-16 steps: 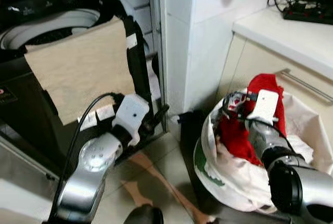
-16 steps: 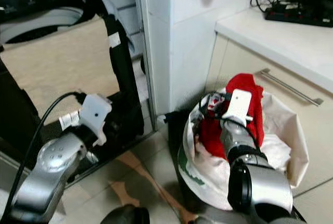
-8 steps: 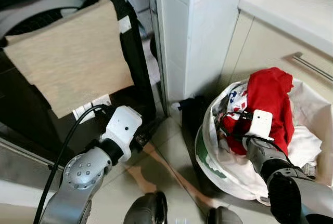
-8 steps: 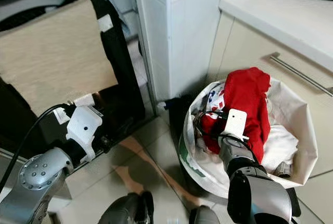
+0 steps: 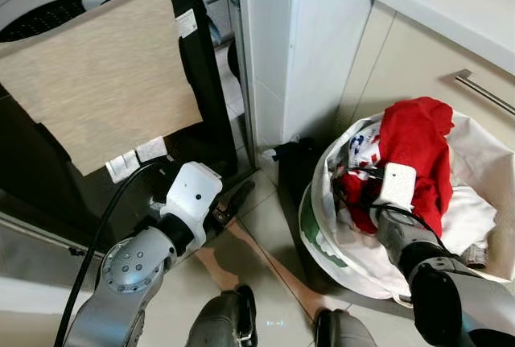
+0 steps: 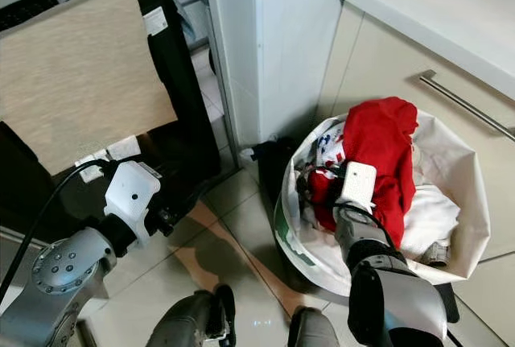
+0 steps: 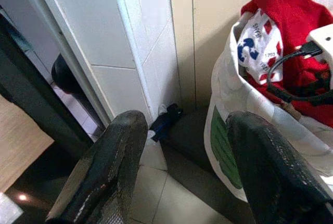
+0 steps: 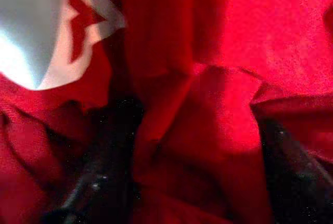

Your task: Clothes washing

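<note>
The right gripper (image 8: pixel 192 156) is inside the white laundry bag (image 5: pixel 338 234), fingers spread around the red garment (image 5: pixel 414 142). The left gripper (image 7: pixel 182 167) hangs low, fingers apart, holding nothing.

One white laundry bag (image 5: pixel 326 226) holds one red garment (image 5: pixel 414 142). One beige cloth (image 5: pixel 96 89) hangs over one washing machine (image 5: pixel 48 5). Two end effectors show.
</note>
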{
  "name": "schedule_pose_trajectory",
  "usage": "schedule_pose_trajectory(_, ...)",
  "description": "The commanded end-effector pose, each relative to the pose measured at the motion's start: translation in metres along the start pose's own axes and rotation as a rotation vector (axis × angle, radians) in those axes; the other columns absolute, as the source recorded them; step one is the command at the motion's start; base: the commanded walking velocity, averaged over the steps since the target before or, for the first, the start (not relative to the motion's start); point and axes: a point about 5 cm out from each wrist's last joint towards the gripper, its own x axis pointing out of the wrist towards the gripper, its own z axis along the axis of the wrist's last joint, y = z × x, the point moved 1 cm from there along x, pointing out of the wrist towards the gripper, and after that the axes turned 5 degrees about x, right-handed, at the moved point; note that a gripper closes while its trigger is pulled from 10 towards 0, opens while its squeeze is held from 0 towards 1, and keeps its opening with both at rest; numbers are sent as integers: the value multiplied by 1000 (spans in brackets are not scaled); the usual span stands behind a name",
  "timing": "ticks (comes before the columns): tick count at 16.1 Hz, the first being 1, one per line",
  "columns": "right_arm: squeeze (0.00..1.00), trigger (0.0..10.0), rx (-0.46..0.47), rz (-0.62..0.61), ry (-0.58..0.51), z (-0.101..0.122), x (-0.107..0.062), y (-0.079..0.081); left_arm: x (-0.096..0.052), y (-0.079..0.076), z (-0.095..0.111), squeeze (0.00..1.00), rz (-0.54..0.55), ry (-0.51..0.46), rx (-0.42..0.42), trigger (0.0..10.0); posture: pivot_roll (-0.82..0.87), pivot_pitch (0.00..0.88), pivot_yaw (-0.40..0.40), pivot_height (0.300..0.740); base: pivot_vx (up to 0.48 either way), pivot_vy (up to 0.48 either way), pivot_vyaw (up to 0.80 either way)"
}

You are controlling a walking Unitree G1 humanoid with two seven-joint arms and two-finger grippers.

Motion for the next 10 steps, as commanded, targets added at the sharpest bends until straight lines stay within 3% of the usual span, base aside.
schedule_pose_trajectory(1, 0, 0, -35, 46, -8, -1, -1, 11, 3, -3, -1, 0, -8, 8, -7, 10000, 106, 229, 65, 724, 0, 0, 0)
schedule_pose_trajectory(7, 0, 0, -38, 127, -63, 10, -3, 30, 15, -5, 1, 0, -27, -22, -10, 10000, 75, 205, 67, 724, 0, 0, 0)
schedule_pose_trajectory(9, 0, 0, -26, 155, -96, 20, -4, 36, 20, -4, 0, 0, -27, -27, -7, 10000, 68, 186, 62, 724, 0, 0, 0)
schedule_pose_trajectory(10, 0, 0, -34, 191, -158, 36, -5, 44, 23, -3, 1, 0, -26, -36, -4, 10000, 57, 169, 59, 724, 0, 0, 0)
